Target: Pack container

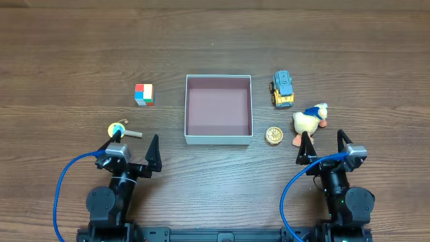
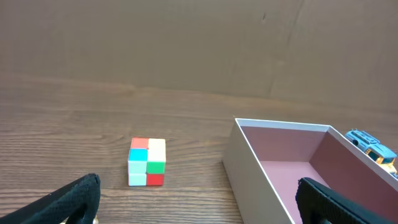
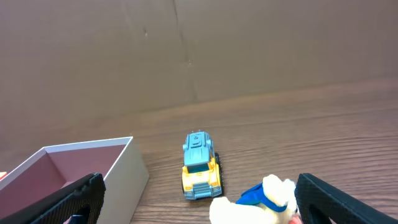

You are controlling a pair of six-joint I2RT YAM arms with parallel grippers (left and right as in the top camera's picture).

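The container (image 1: 218, 136) is a square shallow box with white walls and a pinkish-brown inside, at the table's middle; it holds nothing. It also shows in the left wrist view (image 2: 249, 163) and the right wrist view (image 3: 127, 168). A colourful cube (image 1: 144, 94) lies left of it, also in the left wrist view (image 2: 147, 162). A yellow-blue toy truck (image 1: 283, 89), a plush duck (image 1: 310, 120) and a gold coin-like disc (image 1: 273, 136) lie right of it. My left gripper (image 1: 133, 149) and right gripper (image 1: 323, 146) are open and empty near the front edge.
A small round yellow toy with a stick (image 1: 119, 130) lies by the left gripper's left finger. The truck (image 3: 200, 167) and duck (image 3: 261, 202) sit just ahead of the right gripper. Blue cables loop at both arm bases.
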